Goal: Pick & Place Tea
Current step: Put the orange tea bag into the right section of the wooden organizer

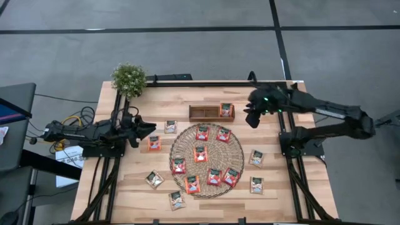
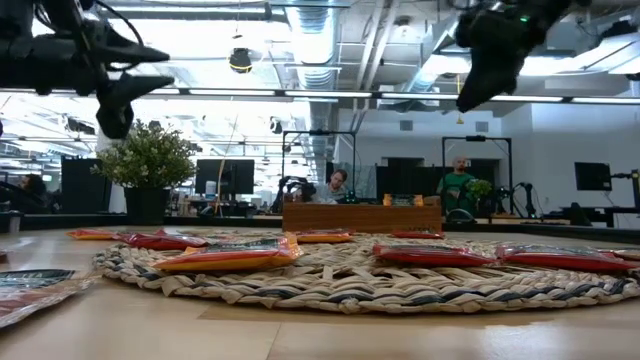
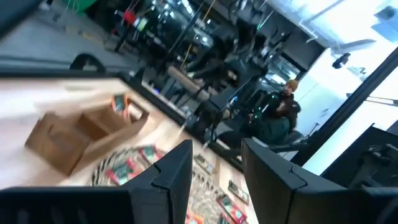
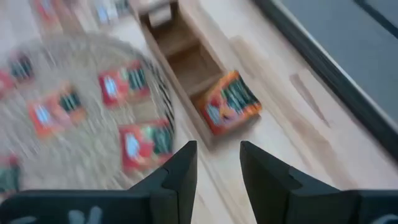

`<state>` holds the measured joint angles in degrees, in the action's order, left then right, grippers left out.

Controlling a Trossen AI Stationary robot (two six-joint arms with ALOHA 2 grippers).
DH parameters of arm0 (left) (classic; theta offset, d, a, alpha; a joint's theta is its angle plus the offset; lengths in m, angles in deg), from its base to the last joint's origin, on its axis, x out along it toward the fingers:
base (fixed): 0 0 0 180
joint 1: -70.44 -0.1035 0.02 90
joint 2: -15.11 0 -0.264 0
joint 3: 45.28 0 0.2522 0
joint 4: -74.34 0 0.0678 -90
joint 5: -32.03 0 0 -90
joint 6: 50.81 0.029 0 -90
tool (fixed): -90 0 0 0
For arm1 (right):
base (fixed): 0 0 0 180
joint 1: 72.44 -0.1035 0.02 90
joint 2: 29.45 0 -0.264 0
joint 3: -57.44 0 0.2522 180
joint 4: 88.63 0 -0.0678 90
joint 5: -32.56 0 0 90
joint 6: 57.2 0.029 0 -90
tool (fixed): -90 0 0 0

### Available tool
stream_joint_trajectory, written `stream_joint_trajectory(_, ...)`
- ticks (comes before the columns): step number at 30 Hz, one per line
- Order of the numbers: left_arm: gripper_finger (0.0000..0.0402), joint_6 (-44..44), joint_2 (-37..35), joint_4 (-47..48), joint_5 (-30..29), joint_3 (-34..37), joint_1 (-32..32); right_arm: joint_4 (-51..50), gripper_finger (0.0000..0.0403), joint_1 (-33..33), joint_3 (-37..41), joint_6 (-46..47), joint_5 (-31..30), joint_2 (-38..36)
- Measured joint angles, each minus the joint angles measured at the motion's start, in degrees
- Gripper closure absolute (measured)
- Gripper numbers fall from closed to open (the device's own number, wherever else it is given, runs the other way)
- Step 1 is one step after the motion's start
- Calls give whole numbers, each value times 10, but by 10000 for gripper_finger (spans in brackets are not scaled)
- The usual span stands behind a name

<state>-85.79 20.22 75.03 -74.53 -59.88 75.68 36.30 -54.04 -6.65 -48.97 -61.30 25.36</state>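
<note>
A: Right end effector is up in the air near the table's far right corner, just beside the wooden tray. Fingers apart, nothing between them.

B: And the tray's right-hand compartment has one orange tea sachet standing tilted in it. From the right wrist view that sachet leans against the tray's end wall.

A: Left end effector hovers over the table's left side, about midway between the far and near edges, with the potted plant at the far left corner behind it. Its fingers stand apart too, empty.

B: The rest of the tea? Seven red-orange sachets lie flat on the round woven mat in the middle of the table, one of them dead centre.

A: More sit on bare wood: a whitish one and an orange one close to the left end effector, two toward the near left corner, and two off the mat's right side.

B: From the low view both arms hang high above the table, the mat and its flat sachets in front, people at desks in the room beyond.
</note>
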Motion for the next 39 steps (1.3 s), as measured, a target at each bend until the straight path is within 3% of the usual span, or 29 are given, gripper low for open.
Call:
stream_joint_trajectory(7, 271, 72, 43, -20, 13, -86, 0, 225, 290, -31, 155, 104, 1, -131)
stream_joint_trajectory(14, 271, 122, 231, -18, 47, -206, 0, 346, 290, -56, 239, 142, -4, -193)
stream_joint_trajectory(22, 271, 174, 483, 95, 65, -369, 0, 378, 290, -72, 265, 143, -5, -219)
stream_joint_trajectory(28, 271, 292, 640, 176, 72, -479, 0, 385, 290, -81, 266, 149, -5, -220)
stream_joint_trajectory(34, 271, 329, 726, 175, 151, -543, -1, 402, 290, -87, 266, 140, -3, -219)
stream_joint_trajectory(39, 271, 313, 756, 143, 147, -564, -3, 401, 290, -87, 266, 138, 1, -219)
